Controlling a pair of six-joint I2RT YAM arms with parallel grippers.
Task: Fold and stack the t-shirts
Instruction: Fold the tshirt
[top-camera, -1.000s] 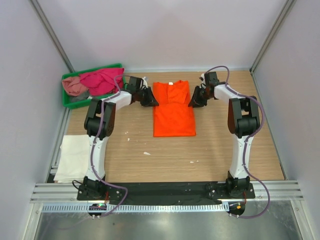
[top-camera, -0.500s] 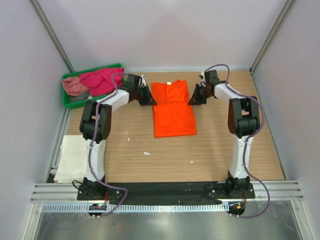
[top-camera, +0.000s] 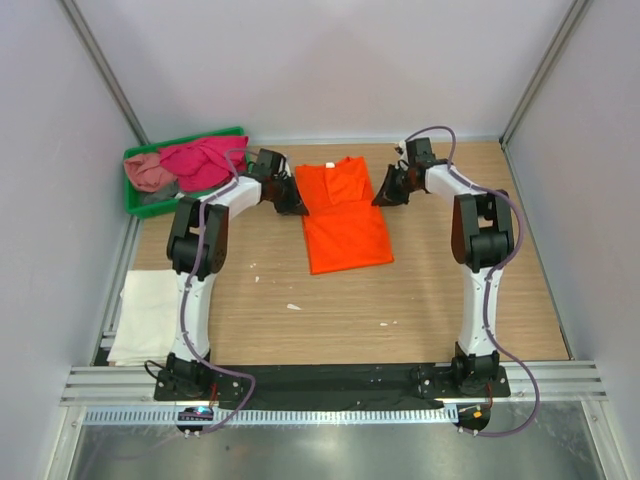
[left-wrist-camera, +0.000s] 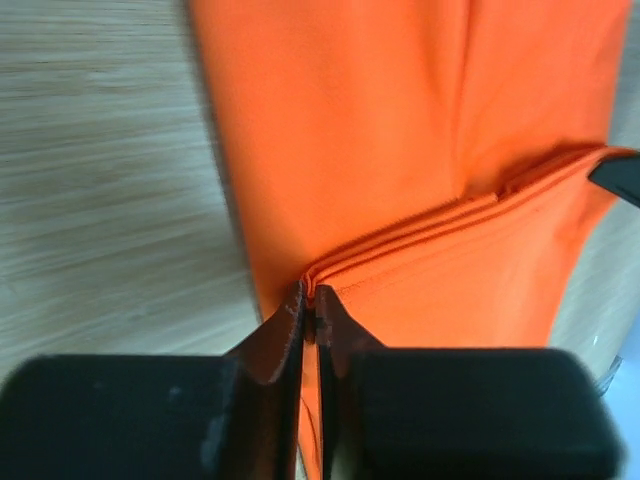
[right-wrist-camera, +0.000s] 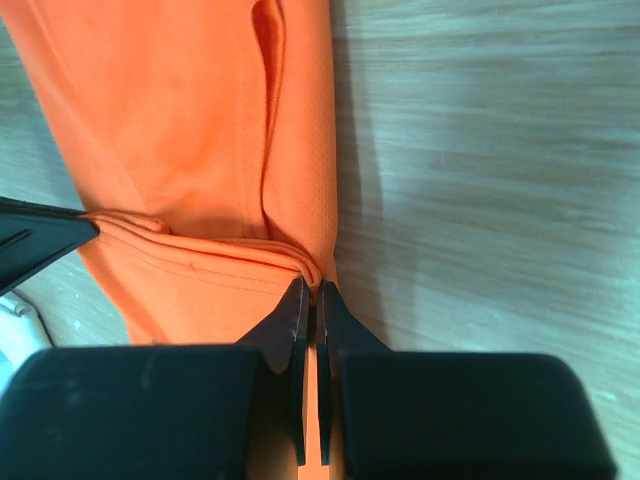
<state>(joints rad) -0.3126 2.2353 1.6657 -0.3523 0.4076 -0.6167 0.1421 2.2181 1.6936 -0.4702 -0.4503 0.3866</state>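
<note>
From above, the bright orange cloth short-sleeved t-shirt (top-camera: 345, 225) lies partly folded near the far edge of the wooden table (top-camera: 420, 300), midway between its side edges. The left end effector (top-camera: 297, 207) and right end effector (top-camera: 383, 194) meet its opposite side edges.

In the left wrist view, the jaws are pressed together, pinching the layered fold at the shirt's edge.

In the right wrist view, the jaws pinch the opposite fold the same way.

The cloth looks light and limp and will likely sag between the grips. Holding every layer at both outer edges should suit it.
</note>
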